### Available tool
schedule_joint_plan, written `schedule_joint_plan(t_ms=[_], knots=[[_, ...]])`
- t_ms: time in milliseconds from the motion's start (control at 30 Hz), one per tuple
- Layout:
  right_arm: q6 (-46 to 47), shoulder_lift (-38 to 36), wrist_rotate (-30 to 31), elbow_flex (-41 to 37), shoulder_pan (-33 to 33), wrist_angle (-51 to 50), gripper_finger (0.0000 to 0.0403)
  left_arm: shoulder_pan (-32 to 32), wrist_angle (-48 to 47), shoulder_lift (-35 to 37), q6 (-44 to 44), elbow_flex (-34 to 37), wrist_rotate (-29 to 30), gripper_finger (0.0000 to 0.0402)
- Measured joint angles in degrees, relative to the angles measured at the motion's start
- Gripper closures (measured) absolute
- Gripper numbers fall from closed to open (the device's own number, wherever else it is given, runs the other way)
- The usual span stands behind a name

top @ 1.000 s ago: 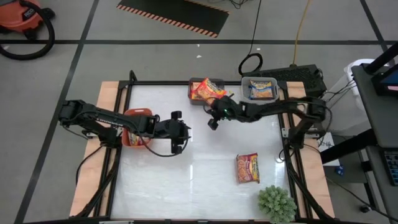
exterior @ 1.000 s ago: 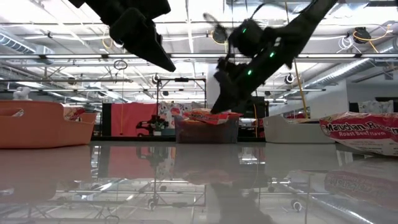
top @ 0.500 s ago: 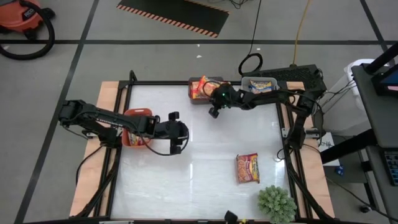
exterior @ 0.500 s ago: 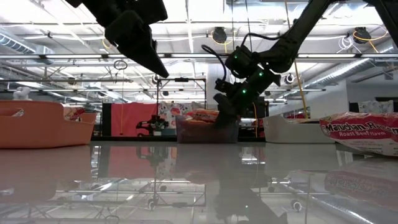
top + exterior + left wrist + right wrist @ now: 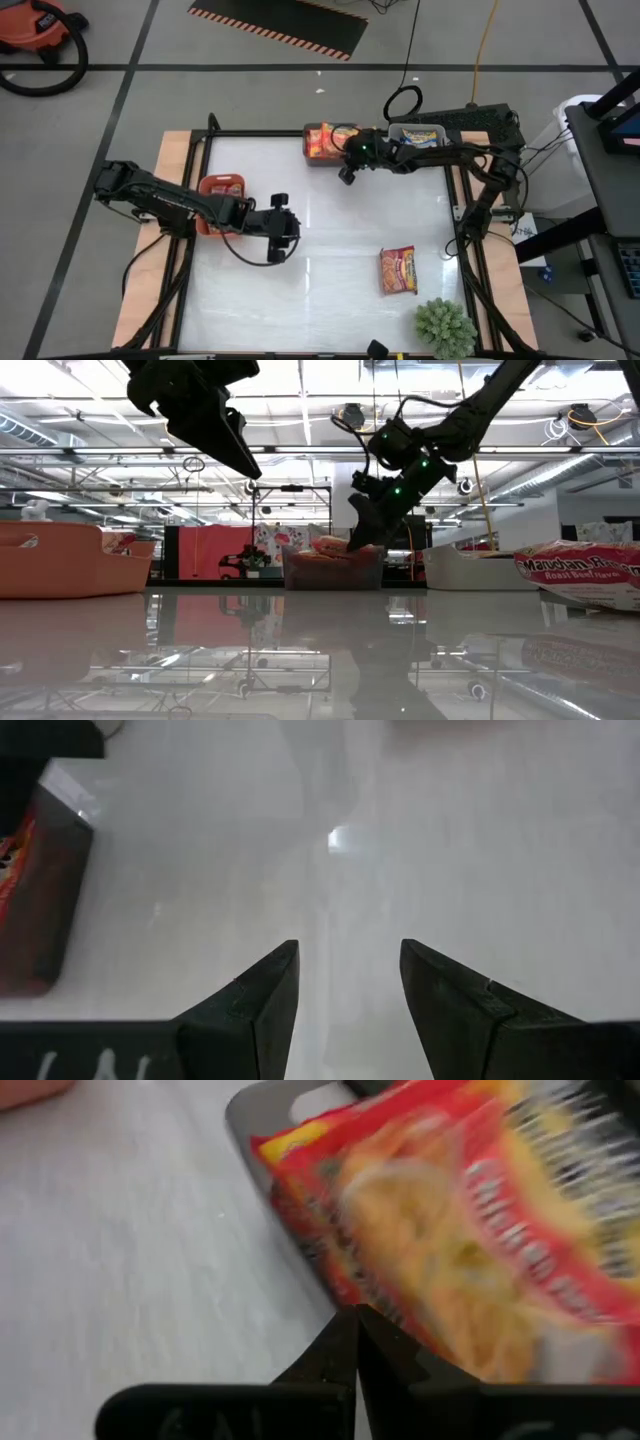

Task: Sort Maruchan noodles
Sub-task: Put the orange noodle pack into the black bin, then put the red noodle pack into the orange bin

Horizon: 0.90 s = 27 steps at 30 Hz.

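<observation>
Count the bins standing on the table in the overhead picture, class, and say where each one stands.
3: an orange bin at the left edge, a grey bin at the far edge's middle, and a white bin to its right.

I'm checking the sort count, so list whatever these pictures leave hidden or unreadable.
- Grey bin, high view: the right gripper and arm cover part of it, so its packet count is unclear.
- Orange bin, high view: the left arm crosses it and hides its contents.
- Red packet, right wrist view: blurred, so its flavour text is unreadable.
- White bin, low view: its wall hides what lies inside.
</observation>
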<state>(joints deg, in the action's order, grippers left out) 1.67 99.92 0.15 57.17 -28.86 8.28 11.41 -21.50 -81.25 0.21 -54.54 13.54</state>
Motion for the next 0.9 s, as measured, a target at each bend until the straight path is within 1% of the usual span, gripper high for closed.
schedule_joint_plan(t_ms=[100,133,233,333,433,600,733,900], knots=[[-1.21,-1.31,4.06,0.0,0.0,-0.97,0.0403,0.36,0.14,0.0,-0.66,0.0,0.0,0.022],[-1.55,-1.31,4.57,0.0,-0.12,-0.85,0.0403,0.36,0.24,0.0,-0.95,0.0,0.0,0.022],[-1.55,-1.22,3.64,0.0,-0.45,-1.3,0.0403,0.61,0.57,0.0,-2.47,0.0,0.02,0.022],[-1.46,-2.3,0.9,-0.02,-0.13,-2.27,0.0403,1.08,0.51,0.0,-3.42,0.0,0.02,0.022],[-1.34,-6.02,-0.3,-0.02,0.96,-5.08,0.0403,1.54,0.49,0.0,-3.57,0.0,0.02,0.022],[0.69,-15.82,-0.17,-0.02,3.85,-16.02,0.0403,1.91,0.39,0.0,-3.54,0.0,0.02,0.022],[8.05,-22.05,0.02,-0.02,8.63,-25.05,0.0403,1.87,1.54,0.0,-3.1,0.02,0.02,0.022],[16.27,-24.28,4.26,-0.02,18.67,-32.62,0.0403,1.87,2.76,0.0,-2.95,0.02,0.02,0.022]])
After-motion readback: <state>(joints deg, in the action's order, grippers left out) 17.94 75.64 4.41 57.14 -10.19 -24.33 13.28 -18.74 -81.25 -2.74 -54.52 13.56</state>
